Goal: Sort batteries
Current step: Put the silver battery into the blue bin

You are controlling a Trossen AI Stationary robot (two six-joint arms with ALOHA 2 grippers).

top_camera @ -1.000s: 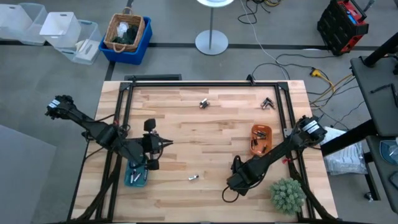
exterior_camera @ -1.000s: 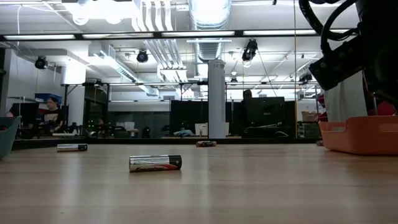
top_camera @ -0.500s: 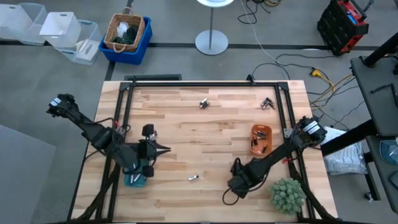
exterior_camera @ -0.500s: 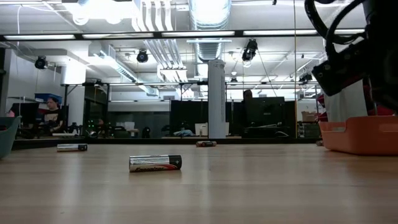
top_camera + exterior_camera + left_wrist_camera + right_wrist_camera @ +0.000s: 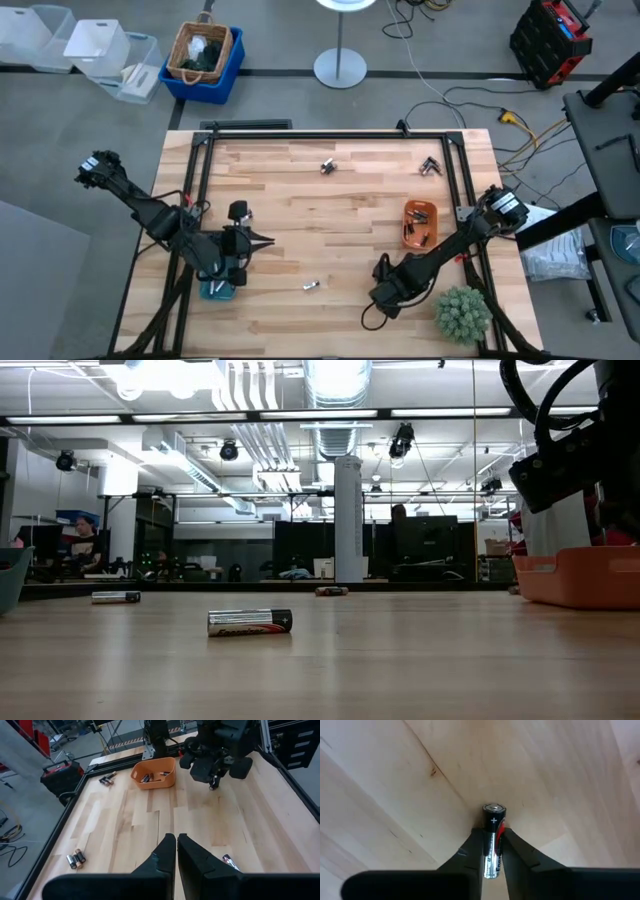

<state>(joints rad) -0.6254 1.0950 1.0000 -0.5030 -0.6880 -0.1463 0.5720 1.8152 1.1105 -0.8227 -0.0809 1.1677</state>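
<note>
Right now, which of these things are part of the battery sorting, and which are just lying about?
Part of the job:
- battery clamped in the right gripper
- loose battery at the table's near middle
- battery clusters at the far edge
- orange tray with batteries in it
- teal tray under the left gripper

Just lying about:
- green plant
- wicker basket on the floor
- clear bins

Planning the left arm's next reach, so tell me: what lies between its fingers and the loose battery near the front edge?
Only bare wood. In the high view, nothing sits between the left gripper and the loose battery on the table.
</note>
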